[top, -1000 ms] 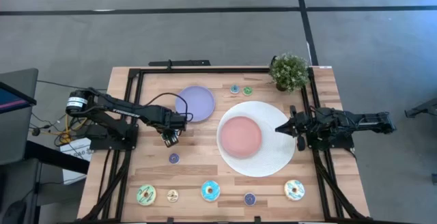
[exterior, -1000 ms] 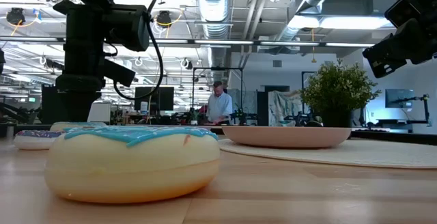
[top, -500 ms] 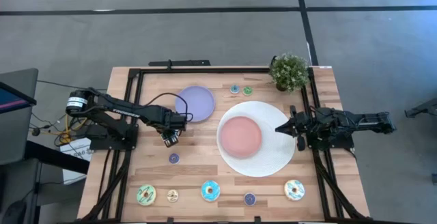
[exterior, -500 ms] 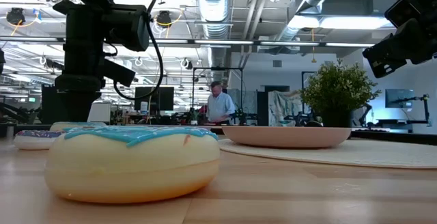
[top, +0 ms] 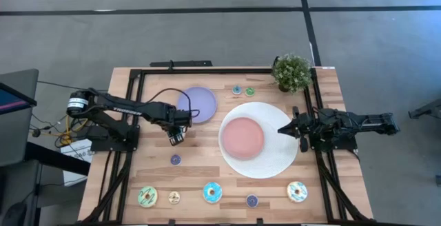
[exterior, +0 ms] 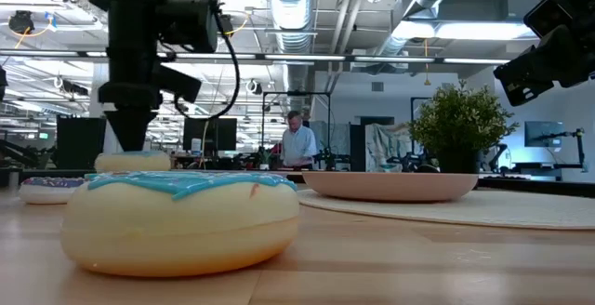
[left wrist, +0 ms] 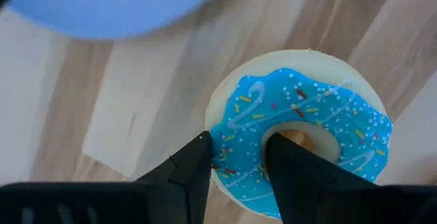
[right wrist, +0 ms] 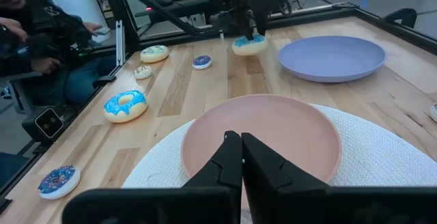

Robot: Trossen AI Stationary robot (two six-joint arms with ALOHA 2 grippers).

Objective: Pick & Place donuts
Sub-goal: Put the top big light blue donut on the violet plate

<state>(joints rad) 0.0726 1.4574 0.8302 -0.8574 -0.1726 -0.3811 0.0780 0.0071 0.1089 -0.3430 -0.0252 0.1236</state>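
Gripping a blue-iced donut (left wrist: 300, 142) by one side of its ring, the left pincer (top: 176, 136) had one finger through the hole and the other outside the rim, clenched on the ring wall between them. That grip suits a ring: it needs no wide opening, and the ring cannot easily slip sideways. In the right wrist view the donut hung a little clear of the wooden table (top: 200, 157), under the pincer and just beside the lilac plate (top: 198, 104), so my guess is that plate was the goal.

Next out from that pincer, toward the table's front edge, a small purple donut (top: 175, 160) lay alone on the wood. Farther on, along the front edge, sat a green-iced donut (top: 147, 196), a small cream one (top: 173, 198), another blue-iced one (top: 212, 192), a second small purple one (top: 251, 200) and a larger one (top: 297, 191) near the right corner. All lay flat and apart, which leaves room for fingers to come down on each.

Across from the pincer stood a pink plate (top: 242, 136) on a white round mat (top: 279, 160). The right pincer (top: 284, 129) waited at the mat's right edge, its fingers pressed together with nothing between them. Beyond, near the back edge, two tiny donuts (top: 242, 90) lay beside a potted plant (top: 291, 72).
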